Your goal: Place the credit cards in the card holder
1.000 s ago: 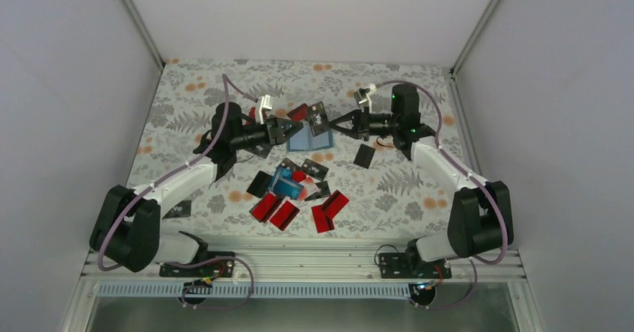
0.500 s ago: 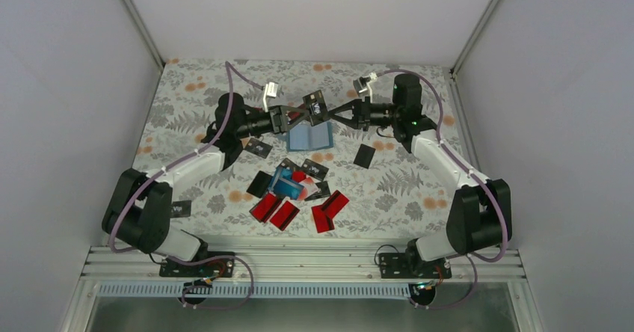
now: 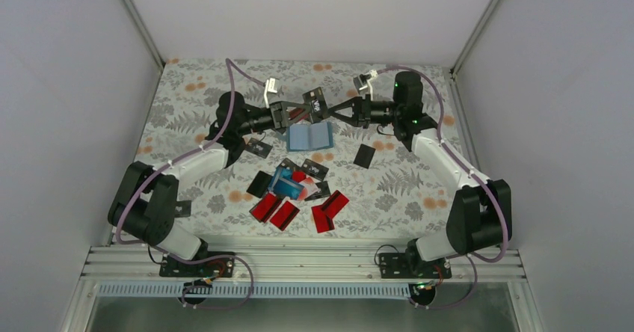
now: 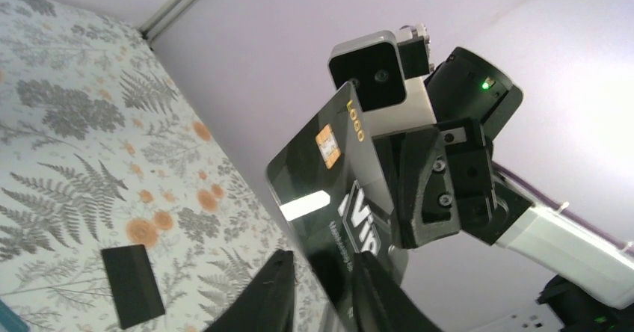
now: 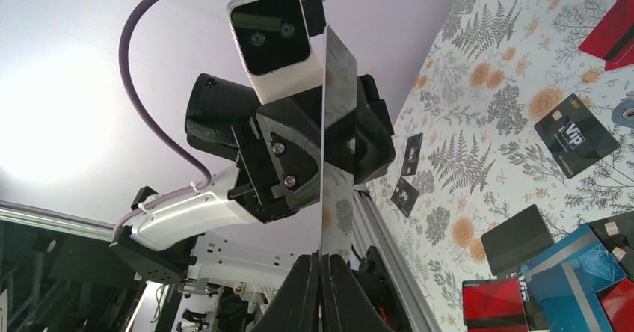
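Observation:
My right gripper [image 3: 334,114] is shut on the lower edge of a black credit card [image 3: 315,105] and holds it upright in the air above the card holder [image 3: 310,136]. The holder is teal-blue and lies open on the table. In the right wrist view the card [image 5: 338,137] shows edge-on, rising from my closed right gripper [image 5: 321,263]. My left gripper [image 3: 297,114] faces it from the left, jaws open, one finger on each side of the same card [image 4: 329,175]. In the left wrist view the left gripper [image 4: 323,276] straddles the card's edge. Whether its pads touch the card is unclear.
Loose cards lie on the floral cloth near the arms: red ones [image 3: 273,208] [image 3: 329,206], a blue one [image 3: 286,187], and black ones [image 3: 364,155] [image 3: 259,148] [image 3: 179,208]. A black card [image 4: 133,286] lies below the left gripper. Grey walls stand on three sides.
My left gripper has risen from beside the holder and moved right, so its open jaws now straddle the card. My right gripper has lifted the card slightly.

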